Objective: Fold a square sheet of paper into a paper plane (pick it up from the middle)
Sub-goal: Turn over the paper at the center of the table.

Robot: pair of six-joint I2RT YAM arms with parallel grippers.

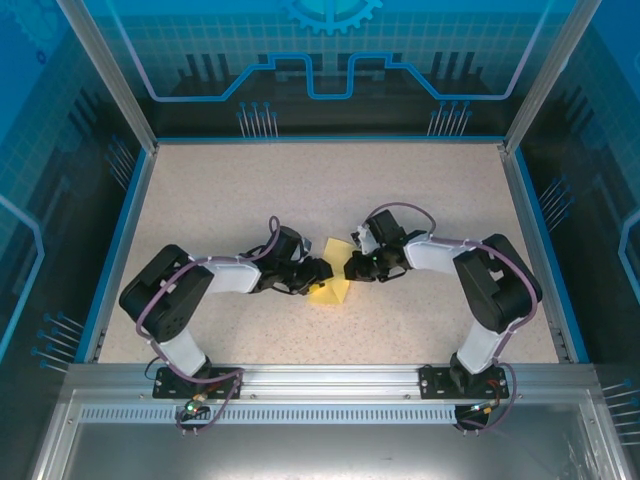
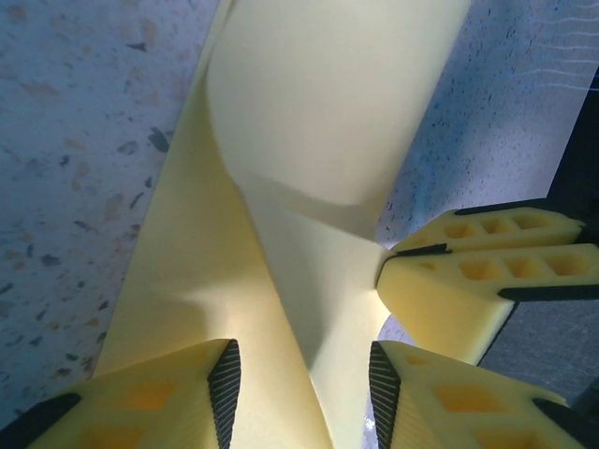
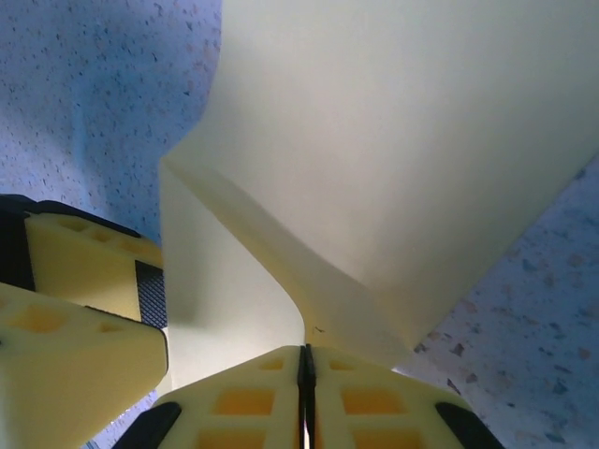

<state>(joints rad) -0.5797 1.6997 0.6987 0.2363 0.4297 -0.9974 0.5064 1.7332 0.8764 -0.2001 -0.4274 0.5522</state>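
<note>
Early folding step: the square sheet of paper (image 1: 332, 290), bowed and partly lifted, sits just nearward of the middle of the bench (image 1: 420, 200); right tool (image 3: 305, 360) pinched shut on the sheet's edge; left tool (image 2: 304, 365) part-open, jaws astride a raised ridge, not clamping; the next move probably calls for closing on that ridge squarely, then pressing a crease.

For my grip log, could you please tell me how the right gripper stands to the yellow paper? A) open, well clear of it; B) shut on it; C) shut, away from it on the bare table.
B: the right gripper has its fingers pressed together on the square sheet of paper.
</note>
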